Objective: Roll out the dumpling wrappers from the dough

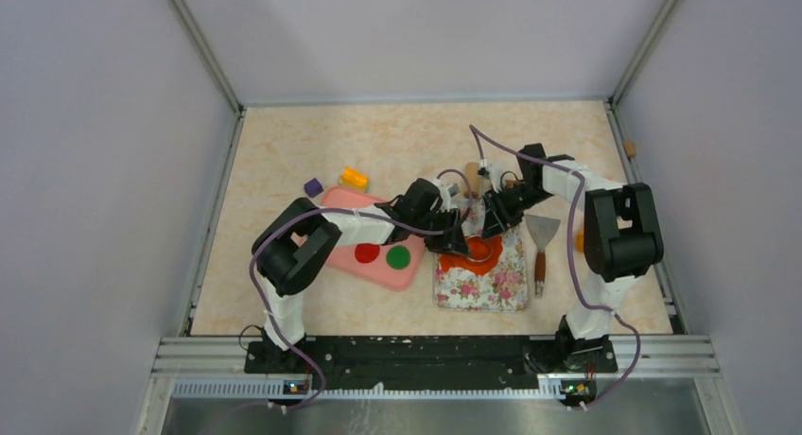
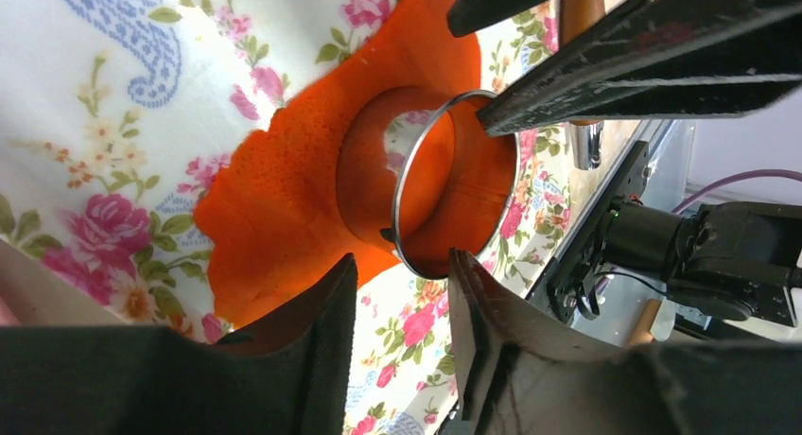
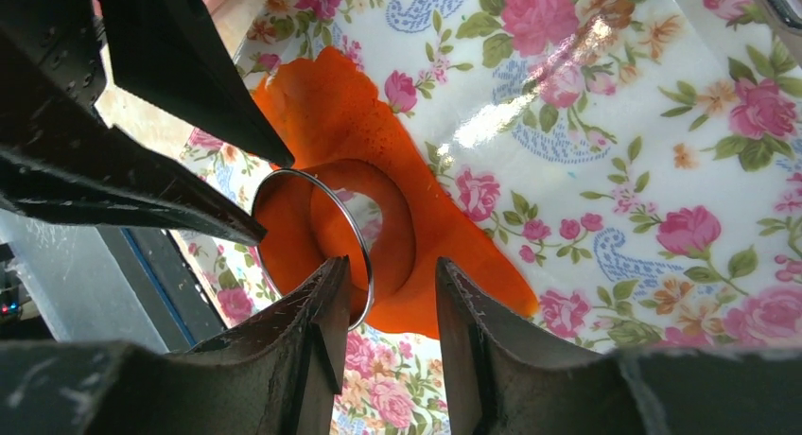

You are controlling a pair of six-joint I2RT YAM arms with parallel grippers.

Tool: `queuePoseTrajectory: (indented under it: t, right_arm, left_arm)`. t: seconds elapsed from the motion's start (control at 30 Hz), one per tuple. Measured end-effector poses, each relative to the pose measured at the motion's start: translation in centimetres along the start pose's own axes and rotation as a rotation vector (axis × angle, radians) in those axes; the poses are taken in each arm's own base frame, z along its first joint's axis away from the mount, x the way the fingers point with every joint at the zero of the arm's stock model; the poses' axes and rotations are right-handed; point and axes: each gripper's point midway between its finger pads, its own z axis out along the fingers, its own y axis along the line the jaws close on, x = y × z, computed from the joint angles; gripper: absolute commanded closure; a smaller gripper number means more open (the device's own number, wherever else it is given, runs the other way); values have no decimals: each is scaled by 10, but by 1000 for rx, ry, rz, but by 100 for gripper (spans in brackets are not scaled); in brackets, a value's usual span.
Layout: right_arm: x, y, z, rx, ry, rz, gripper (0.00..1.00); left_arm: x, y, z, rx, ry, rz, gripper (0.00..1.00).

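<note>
The orange-red dough [image 1: 470,257] lies flattened and ragged on the floral tray [image 1: 492,293]. The metal ring cutter [image 2: 454,184] stands in it, and a patch of tray shows inside the ring. It also shows in the right wrist view [image 3: 312,241]. My left gripper [image 2: 402,265] is open, with its tips at the ring's near rim. My right gripper [image 3: 388,265] is open at the opposite rim, and its left finger [image 3: 326,298] is against the ring wall. A red wrapper [image 1: 367,253] and a green wrapper [image 1: 398,257] lie on the pink board [image 1: 345,203]. No orange-red wrapper shows.
A scraper with a wooden handle [image 1: 541,241] lies right of the tray. A wooden-handled tool [image 1: 472,178] lies behind the tray. A yellow piece [image 1: 355,178] and a purple piece [image 1: 313,186] sit behind the board. Frame rails bound the table.
</note>
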Motion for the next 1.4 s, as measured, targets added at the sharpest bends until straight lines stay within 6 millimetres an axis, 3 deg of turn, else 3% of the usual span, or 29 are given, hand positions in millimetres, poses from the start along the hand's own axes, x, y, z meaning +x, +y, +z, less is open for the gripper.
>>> queuePoseTrajectory:
  t: [0.17,0.3,0.47,0.57,1.4]
  right_arm:
    - [2,-1,2,11,13,-6,68]
    - [11,-1,6,11,33,3,78]
    - [19,0,9,14,45,-5,95]
    - [19,0,7,42,27,-42,100]
    - [27,8,-1,399,-53,-299,100]
  left_arm:
    - [-1,-1,4,18,12,-17,81]
    - [-2,-2,3,25,10,-27,100]
    - [-6,-3,3,27,0,-23,100]
    - [-6,-3,4,30,-3,-14,100]
    - [1,-1,6,63,-13,79,100]
